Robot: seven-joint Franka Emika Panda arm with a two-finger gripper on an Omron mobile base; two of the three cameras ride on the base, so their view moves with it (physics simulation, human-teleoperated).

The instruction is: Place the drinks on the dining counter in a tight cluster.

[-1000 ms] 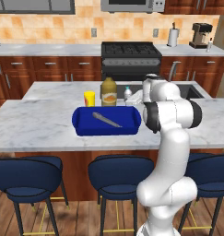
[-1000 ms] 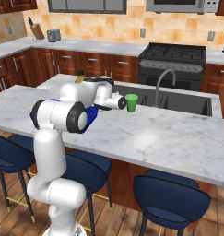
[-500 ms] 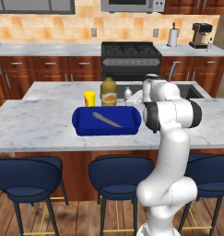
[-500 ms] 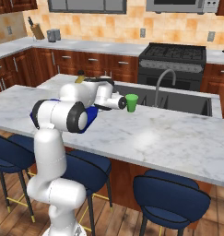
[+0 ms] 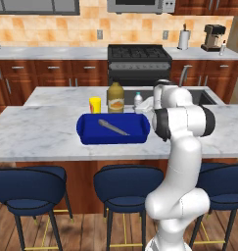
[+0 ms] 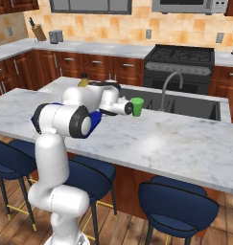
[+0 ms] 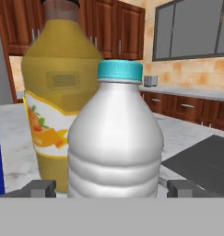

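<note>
Standing Drinks Together on the Dining Counter

Straddling the water bottle (image 7: 114,138), the gripper (image 7: 109,188) shows both fingertips (image 7: 39,188) spread clear of its sides, open; the bottle stands on the dining counter (image 5: 37,132) just beside the juice jug (image 5: 115,97); light, ribbed plastic, likely slippery, best taken at mid-body; counted: two drinks, one yellow cup (image 5: 95,104), one green cup (image 6: 136,106), one blue tray (image 5: 91,133)

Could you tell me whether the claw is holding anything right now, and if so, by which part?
Nothing is held: the claw stands open, one fingertip either side of the water bottle.
</note>
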